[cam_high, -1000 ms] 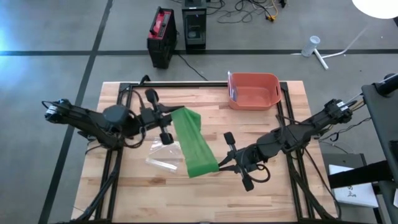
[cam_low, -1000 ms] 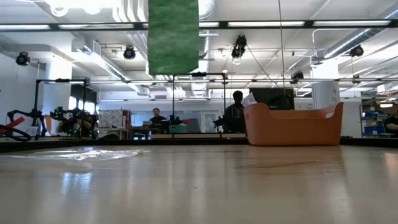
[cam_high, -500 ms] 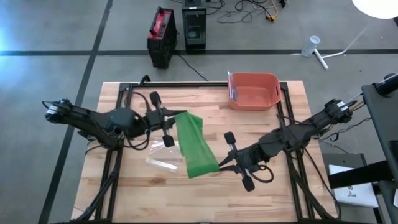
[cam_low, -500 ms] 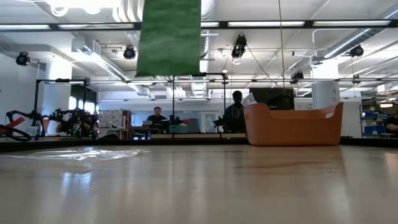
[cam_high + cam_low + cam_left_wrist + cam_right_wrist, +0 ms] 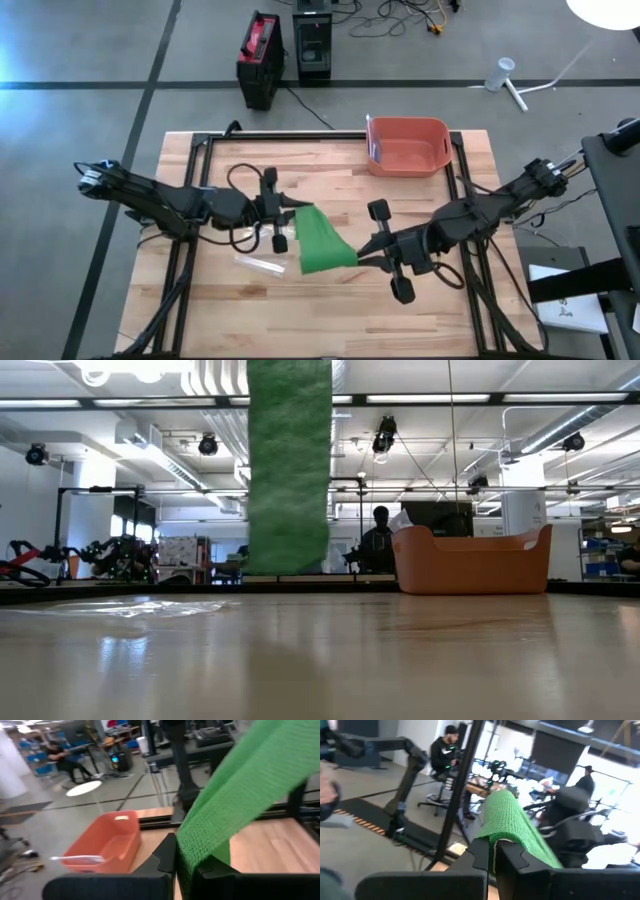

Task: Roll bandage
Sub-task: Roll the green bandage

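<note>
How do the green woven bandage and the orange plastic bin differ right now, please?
The green woven bandage is soft and held above the table; the orange plastic bin is rigid and rests at the table's far edge. The bandage is gripped by the left gripper and right gripper; the bin is untouched.

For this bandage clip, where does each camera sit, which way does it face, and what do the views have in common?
High view: overhead, looking straight down; both arms, left gripper and right gripper each pinching one end of the green bandage.
Low view: table height, looking level into the room; no arm shows, only the bandage hanging and the orange bin.
Left wrist view: past its own fingers toward the bin.
Right wrist view: past its own fingers into the room.
All four share the bandage.
</note>
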Robot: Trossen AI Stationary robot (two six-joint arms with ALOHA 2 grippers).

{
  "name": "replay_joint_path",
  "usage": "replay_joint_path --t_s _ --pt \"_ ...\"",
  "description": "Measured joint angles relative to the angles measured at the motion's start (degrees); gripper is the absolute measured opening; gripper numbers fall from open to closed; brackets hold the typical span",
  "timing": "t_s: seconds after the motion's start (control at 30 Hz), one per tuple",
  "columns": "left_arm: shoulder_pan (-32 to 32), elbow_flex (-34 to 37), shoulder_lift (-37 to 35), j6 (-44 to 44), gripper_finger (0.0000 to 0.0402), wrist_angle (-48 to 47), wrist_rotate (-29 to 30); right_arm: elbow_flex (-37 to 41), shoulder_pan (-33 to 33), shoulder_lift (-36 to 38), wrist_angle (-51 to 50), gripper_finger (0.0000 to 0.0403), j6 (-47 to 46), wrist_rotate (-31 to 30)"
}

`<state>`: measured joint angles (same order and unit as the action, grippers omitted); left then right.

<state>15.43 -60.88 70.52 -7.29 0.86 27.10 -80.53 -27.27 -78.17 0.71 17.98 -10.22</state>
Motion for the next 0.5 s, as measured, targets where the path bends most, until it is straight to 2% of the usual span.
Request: replay_joint_path --t_s 0.2,0.4,0.5 --pt "0.7 0.0 2.3 3.0 0.0 0.2 -2.6 -0.7 0.0 0.0 1.6 0.0003 4.1 -3.4" --pt "2.3 0.0 3.7 5.4 0.0 0.6 -2.7 -0.7 0.0 0.0 0.8 0.0003 8.9 -13.0" --pt "3.4 0.0 3.6 6.2 0.0 0.7 -4.1 -0.7 0.0 0.0 -0.3 0.0003 11.6 -15.6"
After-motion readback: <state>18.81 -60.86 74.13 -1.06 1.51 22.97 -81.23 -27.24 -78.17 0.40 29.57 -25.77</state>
